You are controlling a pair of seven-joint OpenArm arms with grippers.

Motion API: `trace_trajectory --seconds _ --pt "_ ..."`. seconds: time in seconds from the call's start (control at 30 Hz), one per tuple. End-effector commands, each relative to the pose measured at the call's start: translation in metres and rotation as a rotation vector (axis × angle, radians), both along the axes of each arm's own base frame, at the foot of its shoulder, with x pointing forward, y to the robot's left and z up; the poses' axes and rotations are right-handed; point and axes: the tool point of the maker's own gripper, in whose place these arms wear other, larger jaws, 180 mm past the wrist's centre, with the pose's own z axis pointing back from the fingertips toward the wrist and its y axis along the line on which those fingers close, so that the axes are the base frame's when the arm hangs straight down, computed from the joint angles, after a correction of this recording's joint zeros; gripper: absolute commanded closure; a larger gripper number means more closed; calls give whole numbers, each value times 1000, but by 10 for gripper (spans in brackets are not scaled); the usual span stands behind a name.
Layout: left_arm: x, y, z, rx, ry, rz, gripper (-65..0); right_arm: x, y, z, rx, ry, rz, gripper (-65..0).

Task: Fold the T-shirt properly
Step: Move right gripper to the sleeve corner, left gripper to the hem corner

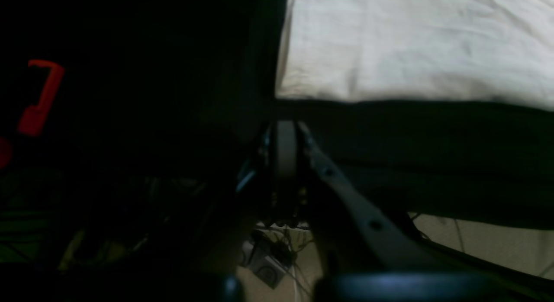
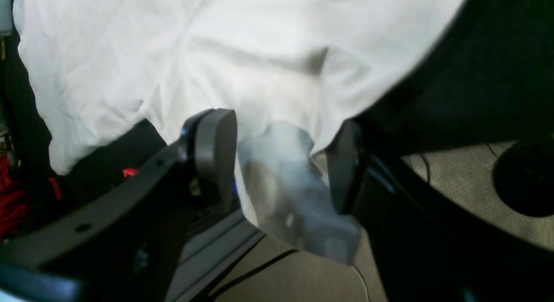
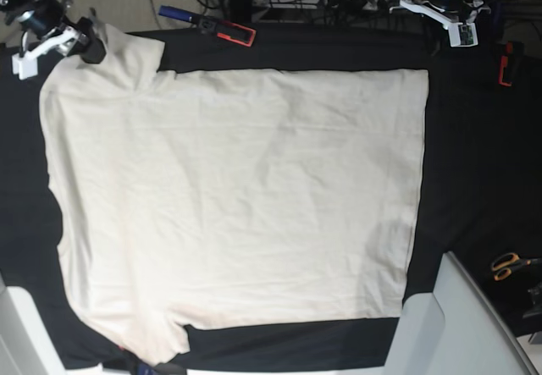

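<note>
T-shirt lies flat across the black table, hem toward its right edge. Soft, light, wrinkly; best pinched at sleeve or hem corners. Right tool jaws apart around a sleeve edge; left tool together, empty.

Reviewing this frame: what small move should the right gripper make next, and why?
Probably close the right gripper fully: a flap of the T-shirt hangs between its pads, which are apart and not yet pinching it. The shirt lies flat, unfolded.
</note>
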Motion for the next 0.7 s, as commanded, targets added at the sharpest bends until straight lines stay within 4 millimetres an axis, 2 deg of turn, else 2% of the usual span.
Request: trace_trajectory --seconds 0.0,0.07,0.1,0.17,0.23,0.33,0.47,0.5,0.6,0.67 --pt "3 3 7 8 -26 -4 -33 5 -5 7 -8 -33 1 -297" --pt "2 3 7 7 -25 -2 -33 5 -7 7 -10 -33 -3 -282" --pt "2 3 7 7 -25 -2 -33 5 -7 7 -10 -33 -5 -254" --pt "2 3 7 6 -25 -3 -33 5 -7 7 -10 -32 -5 -147" --pt "2 3 7 6 -25 -3 -38 4 -8 7 -10 -32 -7 -2" --pt "3 3 7 5 -25 -2 -43 5 -8 7 -12 -32 -6 -21" --pt "6 2 7 0 -32 5 -72 5 -8 7 -12 -32 -6 -2" --pt "6 2 7 -1 -34 6 -107 5 -8 7 -12 -32 -6 -2" --pt "7 4 7 -68 -56 75 -278 5 -9 7 -13 -32 -5 -2" --pt "7 12 9 -138 -79 148 -351 5 -13 8 -24 -33 0 -2"
